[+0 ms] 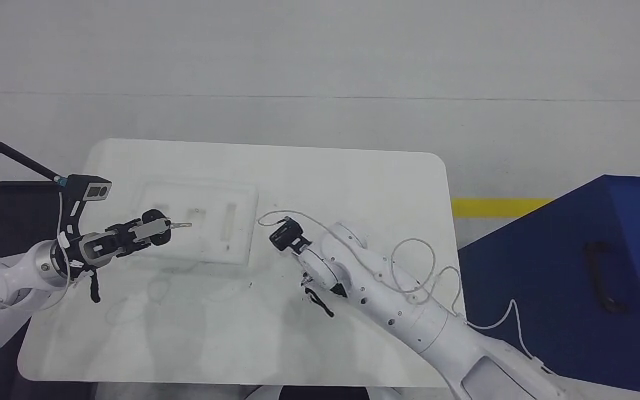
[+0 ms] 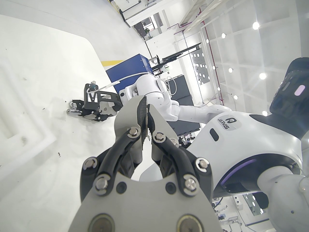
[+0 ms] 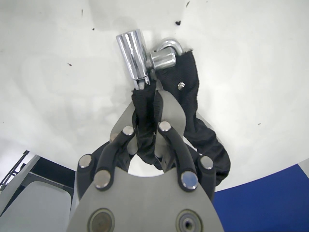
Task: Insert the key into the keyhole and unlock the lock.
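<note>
We see the left gripper (image 1: 163,227), left of centre, pinching the key (image 1: 182,226); the right gripper (image 3: 146,94) clamps the lock (image 3: 134,54) by its black sleeve (image 3: 190,78)

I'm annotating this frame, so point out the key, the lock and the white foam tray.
key (image 1: 181,226): top view, its exposed metal end.
lock (image 3: 133,53): right wrist view, middle of the chrome cylinder.
white foam tray (image 1: 212,247): top view, bare strip on the robot's side.

From above, the key (image 1: 181,225) is easy to make out, and its metal end sticks out of the left gripper (image 2: 146,105). On the lock (image 3: 134,54) I can't find the keyhole.
</note>
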You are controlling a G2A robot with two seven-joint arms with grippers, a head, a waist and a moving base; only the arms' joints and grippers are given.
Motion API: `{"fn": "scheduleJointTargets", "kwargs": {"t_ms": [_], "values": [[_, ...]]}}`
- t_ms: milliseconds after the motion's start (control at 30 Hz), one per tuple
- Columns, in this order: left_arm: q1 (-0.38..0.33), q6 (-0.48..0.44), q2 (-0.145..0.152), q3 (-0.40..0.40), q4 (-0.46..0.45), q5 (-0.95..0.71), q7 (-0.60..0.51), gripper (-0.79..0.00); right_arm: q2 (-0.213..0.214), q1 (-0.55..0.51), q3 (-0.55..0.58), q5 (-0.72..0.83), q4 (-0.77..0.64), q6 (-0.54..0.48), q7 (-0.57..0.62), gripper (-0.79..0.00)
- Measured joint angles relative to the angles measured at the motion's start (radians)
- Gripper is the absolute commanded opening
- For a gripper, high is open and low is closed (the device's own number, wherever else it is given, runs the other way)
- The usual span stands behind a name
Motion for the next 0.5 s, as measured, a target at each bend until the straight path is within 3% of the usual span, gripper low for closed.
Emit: {"fn": "scheduleJointTargets", "kwargs": {"t_ms": [267,500], "values": [[0.0,0.0,0.0,0.0,0.0,0.0,0.0,-0.785,0.01,-0.028,0.086,0.046,-0.006,-0.008,-0.075,-0.785],[0.0,0.0,0.0,0.0,0.0,0.0,0.0,-0.785,0.08,-0.21,0.31,0.125,-0.239,-0.139,-0.206,-0.785]]}}
